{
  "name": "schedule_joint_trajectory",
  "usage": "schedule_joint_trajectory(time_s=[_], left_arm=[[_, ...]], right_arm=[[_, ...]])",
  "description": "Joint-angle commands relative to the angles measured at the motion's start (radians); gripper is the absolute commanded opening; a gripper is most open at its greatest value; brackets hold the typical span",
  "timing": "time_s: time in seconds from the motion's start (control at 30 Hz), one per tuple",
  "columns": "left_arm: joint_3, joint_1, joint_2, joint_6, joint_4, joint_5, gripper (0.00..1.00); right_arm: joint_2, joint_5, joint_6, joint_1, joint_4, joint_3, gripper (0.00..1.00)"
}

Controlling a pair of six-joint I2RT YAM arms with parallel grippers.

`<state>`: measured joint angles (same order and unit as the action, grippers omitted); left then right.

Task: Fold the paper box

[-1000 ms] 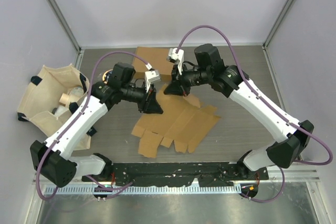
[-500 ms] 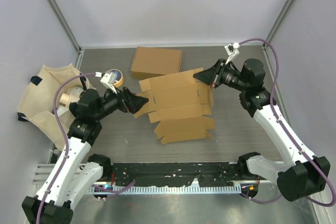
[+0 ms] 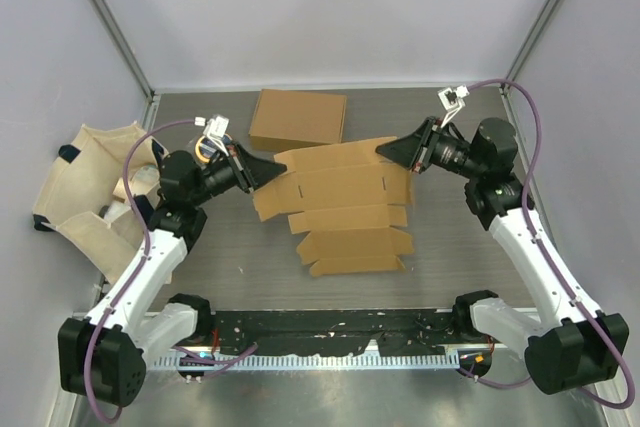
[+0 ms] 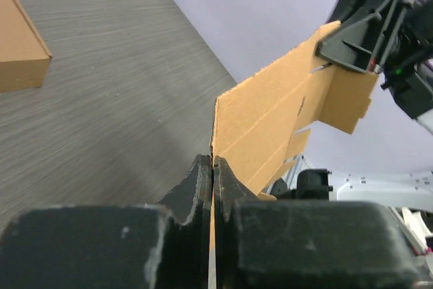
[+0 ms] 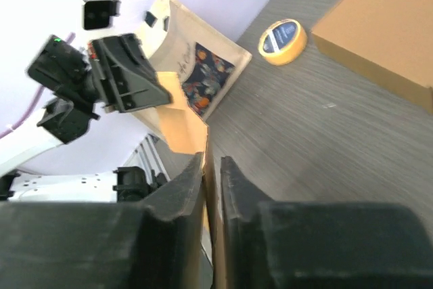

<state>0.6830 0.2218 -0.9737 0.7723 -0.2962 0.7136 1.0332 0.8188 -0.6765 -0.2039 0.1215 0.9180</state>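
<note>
The paper box (image 3: 340, 197) is a flat brown cardboard cut-out with several flaps, stretched in the air between both arms above the table. My left gripper (image 3: 262, 174) is shut on its left edge; in the left wrist view the sheet (image 4: 270, 120) runs edge-on out of the closed jaws of that gripper (image 4: 212, 164). My right gripper (image 3: 390, 152) is slightly open and opening at the upper right corner, and the cardboard (image 5: 183, 130) passes between its jaws (image 5: 211, 162) toward the left arm. The lower flaps hang toward the near edge.
A closed, folded cardboard box (image 3: 298, 118) lies at the back of the table. A roll of yellow tape (image 5: 284, 40) sits near the left arm. A cream fabric bag (image 3: 85, 192) with items stands at the left.
My left gripper has taken hold of the sheet's left edge and shut on it. Both arms have swung outward and the sheet is now spread flatter between them.
</note>
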Motion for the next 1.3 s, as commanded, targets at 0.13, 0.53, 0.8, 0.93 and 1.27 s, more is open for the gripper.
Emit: schedule_joint_trajectory(time_s=[0.13, 0.53, 0.8, 0.93, 1.27], left_arm=[[0.143, -0.007, -0.060, -0.212, 0.113, 0.179, 0.00], [0.245, 0.030, -0.171, -0.450, 0.327, 0.303, 0.00], [0.266, 0.034, -0.215, -0.476, 0.322, 0.343, 0.00], [0.280, 0.039, -0.232, -0.481, 0.322, 0.368, 0.00], [0.247, 0.037, -0.154, -0.383, 0.328, 0.134, 0.42]], right_arm=[[0.013, -0.420, 0.701, -0.029, -0.604, 0.344, 0.76], [0.415, -0.066, 1.110, -0.284, -0.861, 0.714, 0.83], [0.610, 0.031, 1.209, -0.330, -0.996, 0.779, 0.78], [0.631, 0.031, 1.200, -0.353, -0.961, 0.742, 0.69], [0.480, -0.250, 1.065, -0.373, -0.723, 0.512, 0.09]])
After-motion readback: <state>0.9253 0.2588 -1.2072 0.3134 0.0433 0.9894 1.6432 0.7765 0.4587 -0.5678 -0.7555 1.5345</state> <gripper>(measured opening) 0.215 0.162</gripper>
